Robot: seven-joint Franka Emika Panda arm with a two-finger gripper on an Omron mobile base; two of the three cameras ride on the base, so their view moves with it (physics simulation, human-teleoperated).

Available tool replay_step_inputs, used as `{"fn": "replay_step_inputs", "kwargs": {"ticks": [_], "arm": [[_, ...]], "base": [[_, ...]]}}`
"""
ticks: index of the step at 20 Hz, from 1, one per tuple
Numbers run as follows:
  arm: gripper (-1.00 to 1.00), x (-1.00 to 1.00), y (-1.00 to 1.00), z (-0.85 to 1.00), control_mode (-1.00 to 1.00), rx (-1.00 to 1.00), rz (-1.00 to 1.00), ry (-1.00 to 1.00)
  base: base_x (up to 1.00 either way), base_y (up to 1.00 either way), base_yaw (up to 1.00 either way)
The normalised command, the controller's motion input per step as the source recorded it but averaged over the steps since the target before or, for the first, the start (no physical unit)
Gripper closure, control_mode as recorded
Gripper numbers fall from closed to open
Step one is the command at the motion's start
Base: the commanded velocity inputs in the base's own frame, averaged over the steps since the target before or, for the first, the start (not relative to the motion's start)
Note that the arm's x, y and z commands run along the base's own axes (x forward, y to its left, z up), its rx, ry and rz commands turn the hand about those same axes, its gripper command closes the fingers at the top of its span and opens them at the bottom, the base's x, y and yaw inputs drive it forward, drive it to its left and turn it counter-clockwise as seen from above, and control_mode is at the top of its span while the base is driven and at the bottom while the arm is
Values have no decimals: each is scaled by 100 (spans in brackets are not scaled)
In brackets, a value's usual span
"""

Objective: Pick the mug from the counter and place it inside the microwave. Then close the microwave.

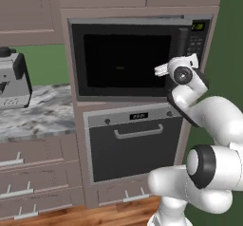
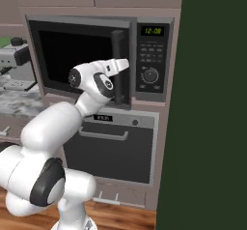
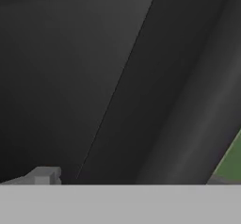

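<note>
The microwave (image 1: 128,59) sits built into the mauve-brown cabinet column, and everything else is placed from it here. Its dark glass door stands slightly out from the frame, so it is a little ajar, with the vertical black bar handle (image 2: 117,64) at the door's right edge and the control panel (image 2: 151,60) with green display, keypad and dial just right of that. Directly under the microwave is the oven (image 1: 135,144) with its horizontal handle. To the left of the microwave, lower down, runs the marbled counter (image 1: 42,113), and on it, well left of the microwave, stands the grey coffee machine (image 1: 13,80). The white arm rises in front of the oven and reaches up to the microwave's handle. The gripper (image 3: 129,180) is right at the door by the handle, its fingertips (image 3: 44,175) spread wide and holding nothing. The mug cannot be seen on the counter or through the dark glass.
</note>
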Motion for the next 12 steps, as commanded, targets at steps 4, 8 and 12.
{"fn": "replay_step_inputs", "kwargs": {"ticks": [4, 8, 12], "arm": [[-100, 27, 0, 23, -100, 5, 10, 12], [-100, 23, 0, 29, -100, 5, 9, 10], [-100, 19, 0, 25, -100, 7, 9, 6]], "base": [[0, 0, 0], [0, 0, 0], [0, 0, 0]]}}
